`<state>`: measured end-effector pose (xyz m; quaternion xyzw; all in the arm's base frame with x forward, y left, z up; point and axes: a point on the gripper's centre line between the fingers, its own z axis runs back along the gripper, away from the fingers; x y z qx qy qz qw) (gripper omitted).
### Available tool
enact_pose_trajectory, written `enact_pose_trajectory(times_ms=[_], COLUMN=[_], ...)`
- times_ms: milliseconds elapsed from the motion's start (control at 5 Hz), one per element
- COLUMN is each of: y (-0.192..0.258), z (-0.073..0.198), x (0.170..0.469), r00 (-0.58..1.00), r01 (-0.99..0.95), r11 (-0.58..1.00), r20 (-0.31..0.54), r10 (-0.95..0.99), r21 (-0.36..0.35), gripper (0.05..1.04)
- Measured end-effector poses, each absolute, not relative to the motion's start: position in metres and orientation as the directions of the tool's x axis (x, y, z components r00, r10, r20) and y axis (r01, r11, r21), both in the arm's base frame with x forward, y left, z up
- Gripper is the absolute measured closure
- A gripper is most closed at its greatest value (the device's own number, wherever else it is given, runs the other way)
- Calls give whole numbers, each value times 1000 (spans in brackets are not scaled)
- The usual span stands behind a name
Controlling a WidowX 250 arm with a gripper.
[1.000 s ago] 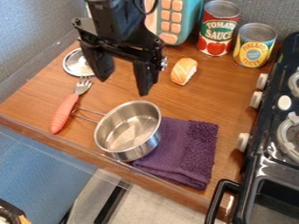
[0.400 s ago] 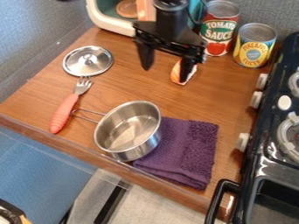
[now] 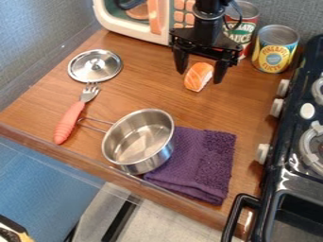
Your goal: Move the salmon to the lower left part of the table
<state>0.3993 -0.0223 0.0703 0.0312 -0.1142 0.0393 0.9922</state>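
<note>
While the claw (image 3: 200, 75) hangs wide open with nothing gripped, the salmon (image 3: 198, 77), a small, plump orange piece with thin white stripes and a pale right side, lies between its fingertips on the upper right part of the wooden desk (image 3: 151, 90). Nearer the front, an uncovered steel saucepan (image 3: 156, 153) shows its shiny bare bottom, and a yellow can (image 3: 274, 59) stands upright at the back. The claw partly hides a red can (image 3: 249, 29), and the toy microwave (image 3: 129, 30) is cut off above, a round brown shape inside it hard to identify.
</note>
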Motion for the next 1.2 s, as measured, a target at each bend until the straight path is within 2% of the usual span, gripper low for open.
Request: enact_pose_trajectory(times_ms=[400,600,800,1000,1200], y=[-20,-14,-14,-13,-14], z=[60,51,41,41,41], x=[427,427,424,424,424], r00=[966,973,980,980,980], r01=[-95,-104,-98,-103,-96], r11=[994,993,994,994,995], r20=[244,211,178,176,175], r10=[81,91,88,94,91], r21=[47,53,51,41,19], gripper=[83,83,132,413,500])
